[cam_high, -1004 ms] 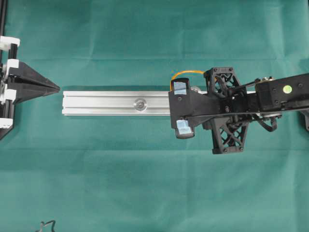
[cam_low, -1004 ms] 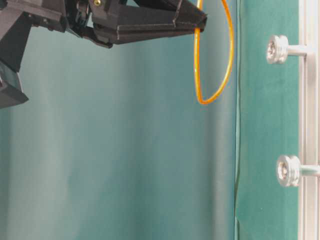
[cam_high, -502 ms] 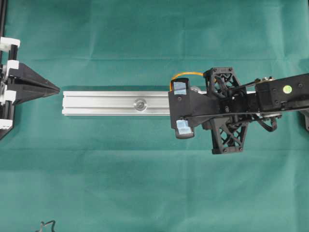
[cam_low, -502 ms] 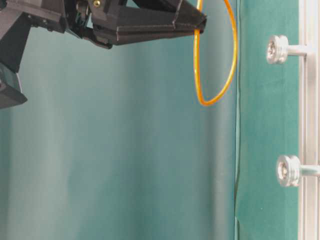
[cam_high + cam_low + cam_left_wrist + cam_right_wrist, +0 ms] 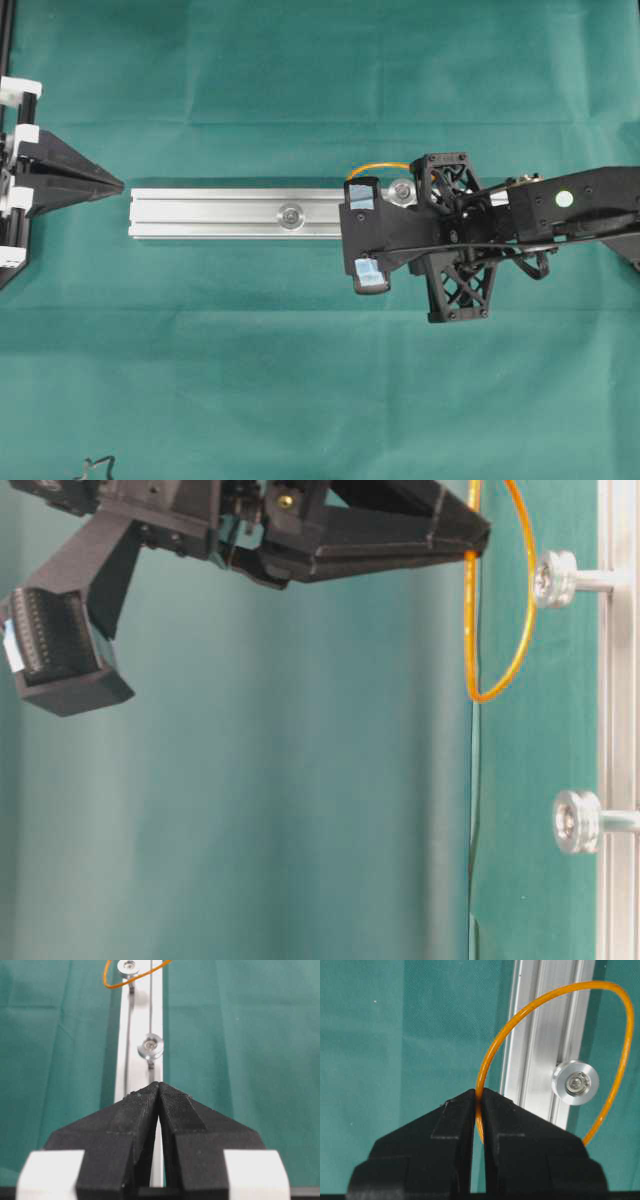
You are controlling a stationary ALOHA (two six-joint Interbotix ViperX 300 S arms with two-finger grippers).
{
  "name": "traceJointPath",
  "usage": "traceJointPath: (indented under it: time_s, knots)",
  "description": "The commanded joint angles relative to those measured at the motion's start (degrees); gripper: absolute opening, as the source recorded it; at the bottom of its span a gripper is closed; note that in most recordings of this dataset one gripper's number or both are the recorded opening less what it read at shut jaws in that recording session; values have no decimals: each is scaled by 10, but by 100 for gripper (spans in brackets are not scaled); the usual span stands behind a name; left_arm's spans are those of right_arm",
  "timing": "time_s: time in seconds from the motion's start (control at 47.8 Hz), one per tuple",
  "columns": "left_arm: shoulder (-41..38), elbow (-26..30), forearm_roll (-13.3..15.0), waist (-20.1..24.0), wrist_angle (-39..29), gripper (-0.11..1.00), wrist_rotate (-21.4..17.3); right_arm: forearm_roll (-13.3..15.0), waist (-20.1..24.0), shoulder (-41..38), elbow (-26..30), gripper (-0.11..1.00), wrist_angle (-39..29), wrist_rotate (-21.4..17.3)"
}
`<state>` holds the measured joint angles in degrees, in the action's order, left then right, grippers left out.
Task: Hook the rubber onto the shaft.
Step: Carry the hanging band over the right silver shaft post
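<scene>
- Right gripper (image 5: 479,1097), jaws pinching the rubber (image 5: 492,1055), holds the loop open just short of the shaft (image 5: 575,1082) on the rail (image 5: 540,1035).
- Step: positioning; next, I judge, lower the loop over the shaft's head.
- Loop's top is cut off in the table-level view.
- Far beyond the shaft, left gripper (image 5: 159,1091) is pressed together, idle.

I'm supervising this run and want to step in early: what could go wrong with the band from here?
The right claw pinches only a thin bit of the rubber, so it might slip out. The loop hangs above the shaft's head, not yet lowered over it; it may snag on the rim or miss it.
</scene>
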<state>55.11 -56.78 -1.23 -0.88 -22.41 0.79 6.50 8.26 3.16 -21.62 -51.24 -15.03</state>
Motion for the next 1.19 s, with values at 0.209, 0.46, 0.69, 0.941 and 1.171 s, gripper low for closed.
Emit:
traceJointPath:
  time_s: [0.209,0.46,0.69,0.941,1.171]
  knots:
    - [-4,18,-2,-1,3,0,1,-1,-1,7,-5,7,14,-1]
    - [-4,18,-2,-2,3,0,1,-1,-1,8,-4,7,14,-1]
    - [-4,18,-2,-2,3,0,1,-1,0,8,1,7,12,-1]
    - [-4,18,-2,-2,3,0,0,-1,0,8,1,7,11,-1]
    - [-4,18,-2,-2,3,0,1,-1,0,8,2,7,11,-1]
